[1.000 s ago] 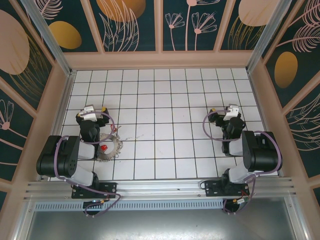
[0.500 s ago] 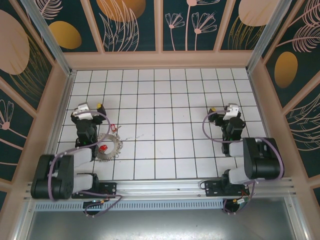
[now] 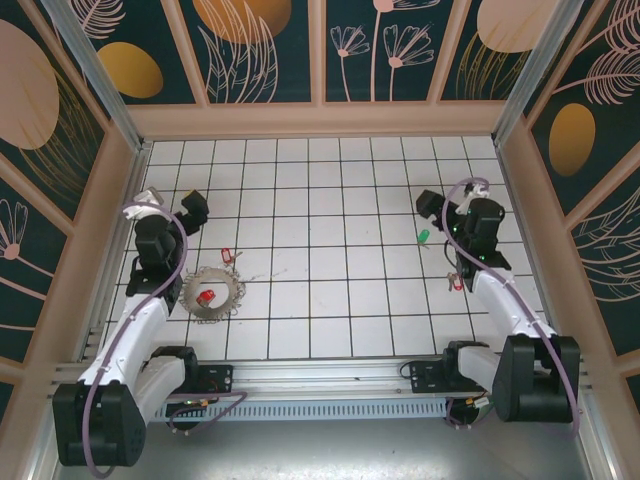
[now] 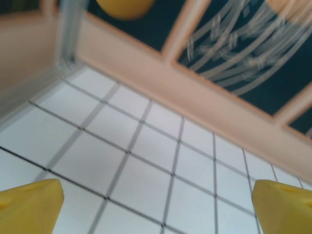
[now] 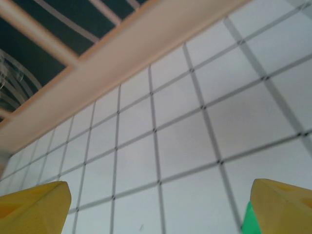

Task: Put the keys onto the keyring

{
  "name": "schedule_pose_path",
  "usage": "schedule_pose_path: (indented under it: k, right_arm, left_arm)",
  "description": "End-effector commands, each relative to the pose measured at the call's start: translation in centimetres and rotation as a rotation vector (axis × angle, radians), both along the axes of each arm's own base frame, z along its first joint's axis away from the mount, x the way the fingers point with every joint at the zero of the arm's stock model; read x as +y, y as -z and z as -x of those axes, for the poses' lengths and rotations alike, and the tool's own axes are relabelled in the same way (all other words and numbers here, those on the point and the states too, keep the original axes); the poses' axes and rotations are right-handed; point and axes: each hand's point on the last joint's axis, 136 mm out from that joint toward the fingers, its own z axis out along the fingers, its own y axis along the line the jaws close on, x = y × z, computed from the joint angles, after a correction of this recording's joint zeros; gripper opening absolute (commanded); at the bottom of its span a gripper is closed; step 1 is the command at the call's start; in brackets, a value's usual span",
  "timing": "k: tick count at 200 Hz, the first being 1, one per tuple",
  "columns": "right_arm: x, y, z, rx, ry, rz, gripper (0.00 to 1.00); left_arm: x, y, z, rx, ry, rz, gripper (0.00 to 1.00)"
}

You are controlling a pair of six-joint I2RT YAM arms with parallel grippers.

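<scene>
The left gripper (image 4: pixel 156 209) holds its yellow fingertips (image 4: pixel 29 204) wide apart with nothing between them, aimed at bare white tiles (image 4: pixel 146 146) and the far wall (image 4: pixel 195 92). Nearest to it, back toward its base and to its right, a red-tagged key (image 3: pixel 227 255) lies on the floor. Just behind that key lies the keyring (image 3: pixel 228 290), with a red tag (image 3: pixel 207 297) in its central hole. Well across the floor, the right gripper (image 5: pixel 156 209) is likewise spread and empty. A green-tagged key (image 3: pixel 423 237) lies close beside it, toward the left arm, and a second red-tagged key (image 3: pixel 457 283) lies behind it by its arm.
</scene>
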Motion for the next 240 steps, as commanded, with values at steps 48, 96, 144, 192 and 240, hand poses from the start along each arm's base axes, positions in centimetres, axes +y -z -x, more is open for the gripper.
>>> schedule_pose_path:
  k: [48,96,144,192,240]
  right_arm:
    - [5.0,-1.6,3.0,-0.002,-0.065,-0.175,0.99]
    - [8.6,-2.8,3.4,0.0,-0.263,-0.196,0.92]
    - [10.5,-2.0,3.6,0.064,-0.299,-0.156,0.92]
    - [12.2,-1.6,3.9,0.082,-0.324,-0.155,0.92]
    - [13.7,-1.3,4.2,0.099,-0.344,-0.142,0.91]
  left_arm:
    - [-7.5,9.7,2.6,0.457,0.286,0.249,0.93]
    - [-8.7,13.9,4.9,0.634,0.289,0.241,0.9]
    - [-8.3,16.0,7.2,0.73,0.229,0.248,0.89]
    - [-9.1,17.2,8.8,0.798,0.268,0.26,0.87]
    - [-9.4,18.1,10.2,0.857,0.297,0.262,0.87]
